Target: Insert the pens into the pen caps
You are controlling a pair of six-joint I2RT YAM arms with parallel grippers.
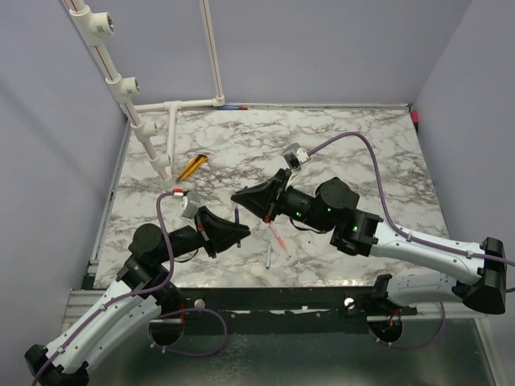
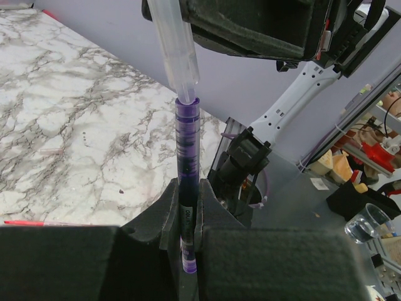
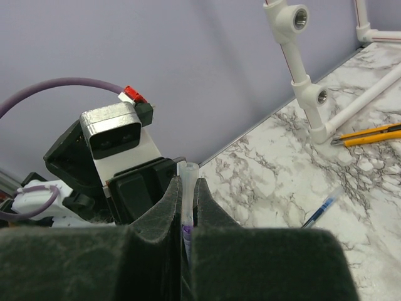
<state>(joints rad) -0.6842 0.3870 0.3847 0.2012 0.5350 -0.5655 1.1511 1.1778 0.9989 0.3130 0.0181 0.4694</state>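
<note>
My left gripper point(image 1: 241, 233) is shut on a dark blue-purple pen, which stands upright between its fingers point(image 2: 188, 188). My right gripper point(image 1: 239, 199) is shut on a whitish translucent pen point(image 3: 188, 179) cap and holds it from the side, in line with the pen. In the left wrist view the purple pen has its upper end at the mouth of the whitish cap. The two grippers meet tip to tip above the middle of the marble table. A red-pink pen point(image 1: 278, 239) lies on the table just right of them, also in the left wrist view point(image 2: 25, 222). A small pen with a blue end point(image 1: 267, 256) lies near it.
A yellow-and-black flat tool point(image 1: 191, 166) lies at the back left, also in the right wrist view point(image 3: 369, 133). A white pipe frame point(image 1: 173, 133) stands along the back left. A blue-and-clear pen point(image 3: 322, 207) lies on the marble. The table's front edge point(image 1: 265, 288) is close below the grippers.
</note>
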